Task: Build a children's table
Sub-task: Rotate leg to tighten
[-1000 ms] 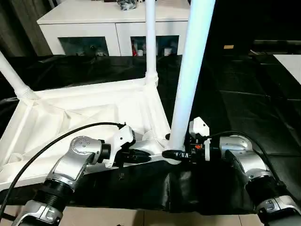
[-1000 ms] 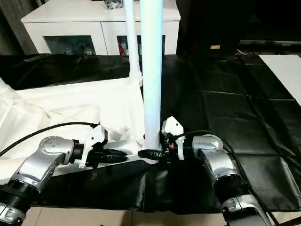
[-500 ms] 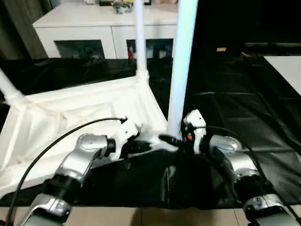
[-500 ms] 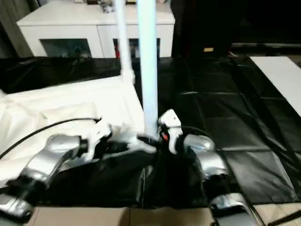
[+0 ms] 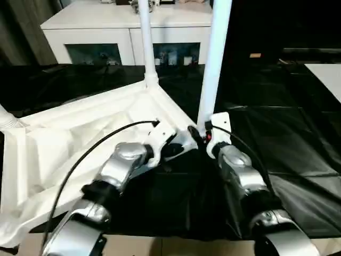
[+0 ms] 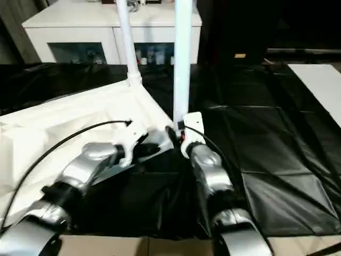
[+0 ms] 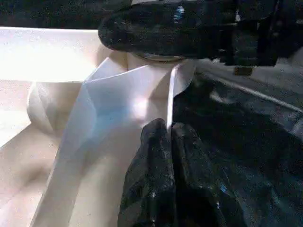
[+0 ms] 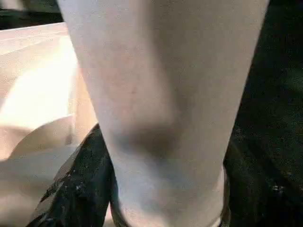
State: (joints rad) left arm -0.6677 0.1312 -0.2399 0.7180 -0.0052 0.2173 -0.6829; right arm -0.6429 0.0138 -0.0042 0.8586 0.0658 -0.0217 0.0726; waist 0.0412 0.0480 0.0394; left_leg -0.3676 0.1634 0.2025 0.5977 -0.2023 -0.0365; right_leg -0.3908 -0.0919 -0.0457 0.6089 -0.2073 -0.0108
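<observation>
From the head camera, the white table top (image 5: 69,138) lies upside down on a black sheet (image 5: 277,138), tipped a little, with its ribbed underside facing up. A near leg (image 5: 212,64) stands up from the corner closest to the robot. A far leg (image 5: 145,40) stands up from the corner behind it. The stub of one more leg (image 5: 6,118) pokes up at the left edge. Behind the table stands a white cabinet (image 5: 128,26) with glass doors.

The left gripper (image 5: 178,150) reaches in from the left and meets the table's edge just beside the near leg's corner. The right gripper (image 5: 198,136) comes in from the right and sits at the bottom of the near leg. The two grippers are very close to each other at that corner.

From the left wrist camera, the left gripper (image 7: 169,135) has its two black fingers (image 7: 154,156) pressed close together, with the thin white edge of the table top pinched between them. Just past them is the round corner socket (image 7: 158,73), and the other arm's black finger (image 7: 161,28) wraps across the top of it.

From the right wrist camera, the near leg (image 8: 161,94) is very close and big. The right gripper's black fingers (image 8: 83,184) sit on both sides of the leg near its bottom, squeezing it.
</observation>
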